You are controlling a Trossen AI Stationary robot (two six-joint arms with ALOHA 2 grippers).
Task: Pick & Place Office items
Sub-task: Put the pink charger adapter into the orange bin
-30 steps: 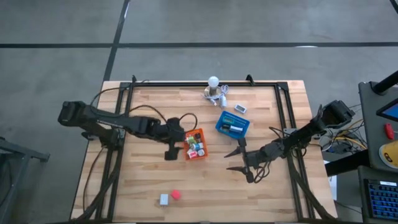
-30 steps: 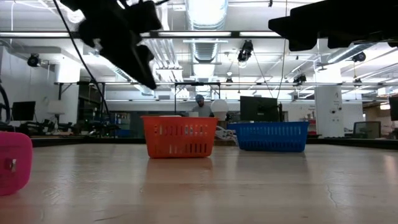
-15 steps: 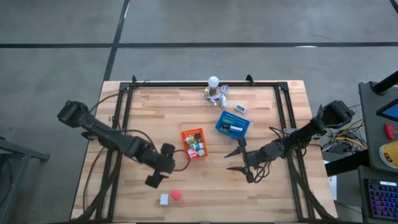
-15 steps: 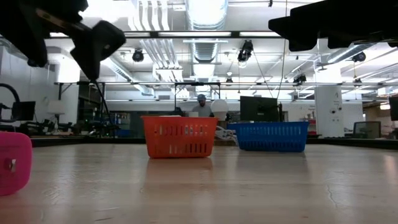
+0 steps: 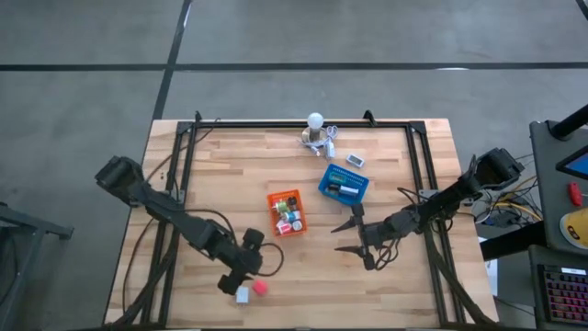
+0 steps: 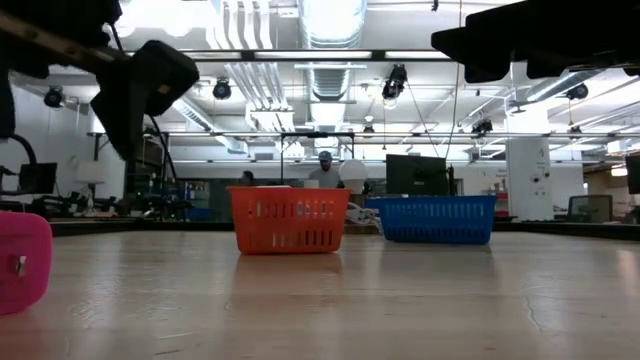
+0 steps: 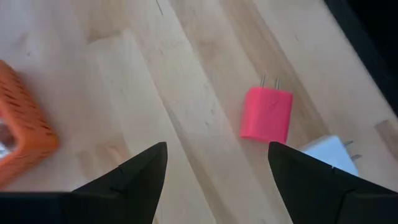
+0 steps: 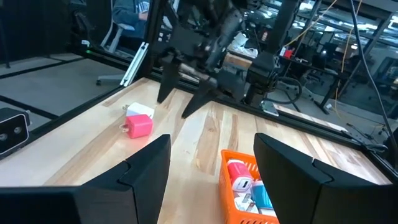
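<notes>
1. Hovering with fingers spread wide and nothing between them, the left end effector (image 5: 231, 283) sits just above the pink plug-in charger (image 7: 267, 115) and the white charger (image 7: 329, 154) beside it, near the surface's (image 5: 386, 294) front edge.
2. Judging by looks, the pink charger is light, rigid and smooth; its flat sides offer the best hold, away from the thin prongs.
3. Touching or nearly so, the white charger could be nudged by a finger.
4. Behind the left end effector stands the orange tray (image 5: 287, 213) holding small items; the blue tray (image 5: 344, 184) is farther.
5. Waiting well apart, the right end effector (image 5: 353, 237) is partly spread, empty.
</notes>
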